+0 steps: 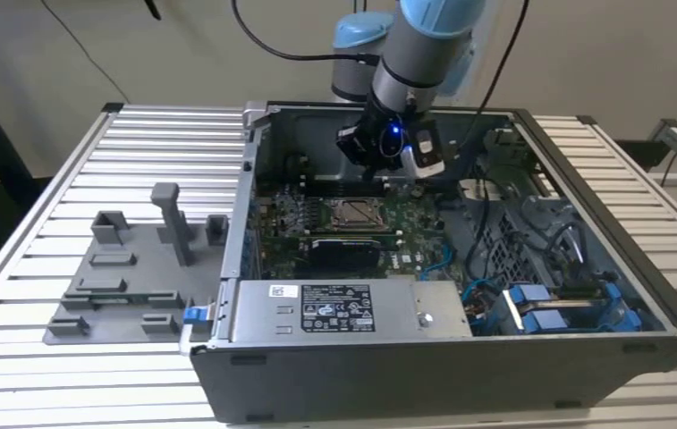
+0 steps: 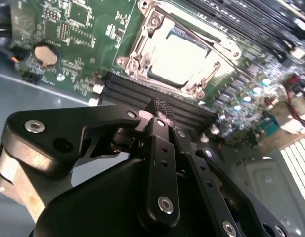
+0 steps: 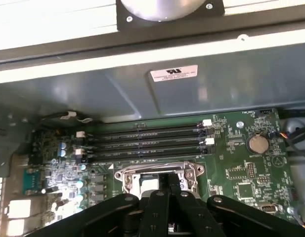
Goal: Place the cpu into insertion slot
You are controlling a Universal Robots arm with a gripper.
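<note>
The gripper (image 1: 388,170) hangs inside the open computer case (image 1: 624,268), low over the green board (image 2: 83,29) and just behind the insertion slot (image 1: 351,214) as the exterior view shows it. In the second wrist view the fingers (image 2: 159,116) are pressed together into one narrow black tip, with nothing visible between them. Beyond that tip the insertion slot (image 2: 179,52) shows its shiny metal frame, a thin wire lever across it, and a pale, bright square in the middle. That square looks like the cpu (image 2: 179,58) already lying in the socket, though glare makes this a judgement rather than a certainty. In the first wrist view the slot (image 3: 157,177) lies just past the fingertips, in front of the long black connector strips (image 3: 142,140).

To finish this step well, the chip should lie flat and square inside the frame, with no corner riding up. The gripper should keep clear of the wire lever and the strips beside the socket.
</note>
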